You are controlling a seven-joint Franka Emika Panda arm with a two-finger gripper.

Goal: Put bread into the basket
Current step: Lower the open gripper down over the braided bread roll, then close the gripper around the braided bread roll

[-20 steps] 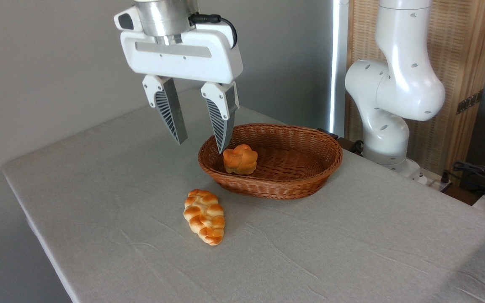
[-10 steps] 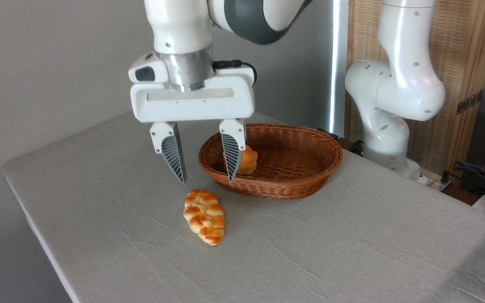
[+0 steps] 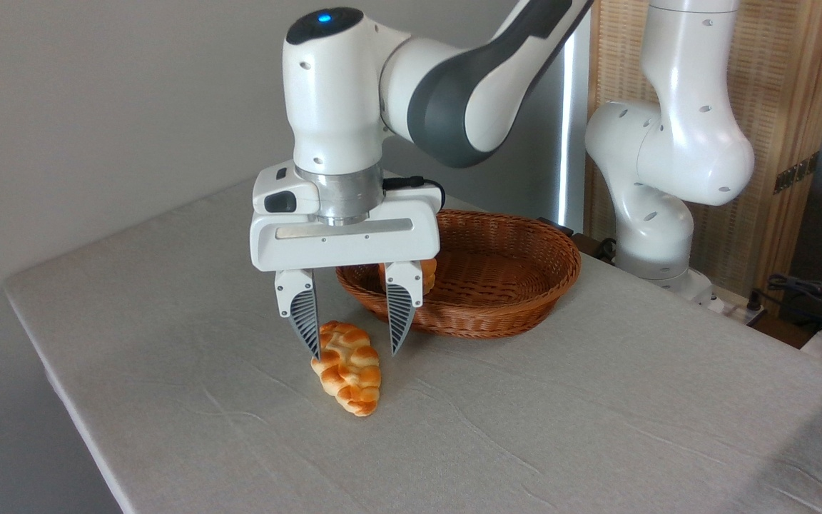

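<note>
The bread (image 3: 348,368), a braided golden-orange loaf, lies on the grey tablecloth just in front of the basket's left end. My gripper (image 3: 354,354) is open and hangs low over the loaf's far end, one fingertip on each side of it. Whether the fingers touch the loaf I cannot tell. The basket (image 3: 518,285) is a reddish-brown oval of wicker behind and to the right of the loaf. A small orange bun (image 3: 428,273) sits inside its left part, mostly hidden behind my right finger and the gripper body.
The arm's white base (image 3: 657,214) stands at the table's back right corner beside the basket. Cables and dark gear (image 3: 818,303) lie past the right edge. The table's left edge (image 3: 54,371) runs close by on the left.
My gripper has come down and slightly right, from high above the loaf's far end to straddling it. Its fingers stayed open. Loaf, bun and basket have not moved.
</note>
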